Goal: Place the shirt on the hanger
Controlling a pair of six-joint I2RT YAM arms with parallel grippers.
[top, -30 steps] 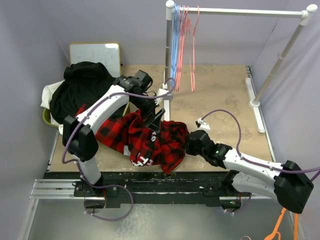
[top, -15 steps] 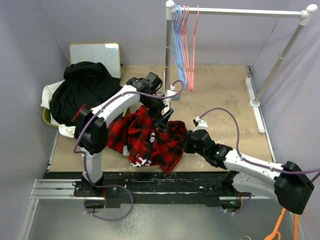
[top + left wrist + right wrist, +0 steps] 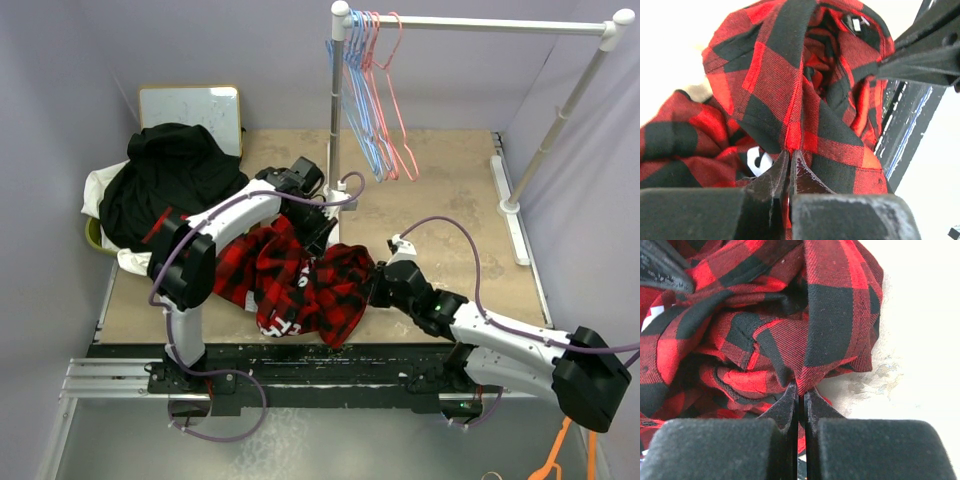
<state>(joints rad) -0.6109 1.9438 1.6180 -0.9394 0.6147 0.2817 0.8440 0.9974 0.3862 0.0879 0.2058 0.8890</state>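
Currently the left claw [image 3: 320, 243] is pinching a fold of the crumpled shirt [image 3: 300, 282], and the right claw [image 3: 372, 286] is pinching its opposite edge, the bundle lying between them on the tabletop [image 3: 450, 190]. The hanger [image 3: 400, 130] is hanging from the rail [image 3: 480, 24], up beyond the left claw, the nearer one.

Place: robotics lab, a closed test cell
Enclosure: plain lilac-grey walls [image 3: 200, 50] on three sides of a bare brown worktop [image 3: 450, 190]
Rig: two white-and-black arms, left arm [image 3: 235, 205] and right arm [image 3: 500, 330], bolted to a black-and-aluminium rail [image 3: 110, 375] — purple cables [image 3: 477, 270] looping free
Props: white pipe rack [image 3: 480, 24] hung with wire hangers [image 3: 368, 120]
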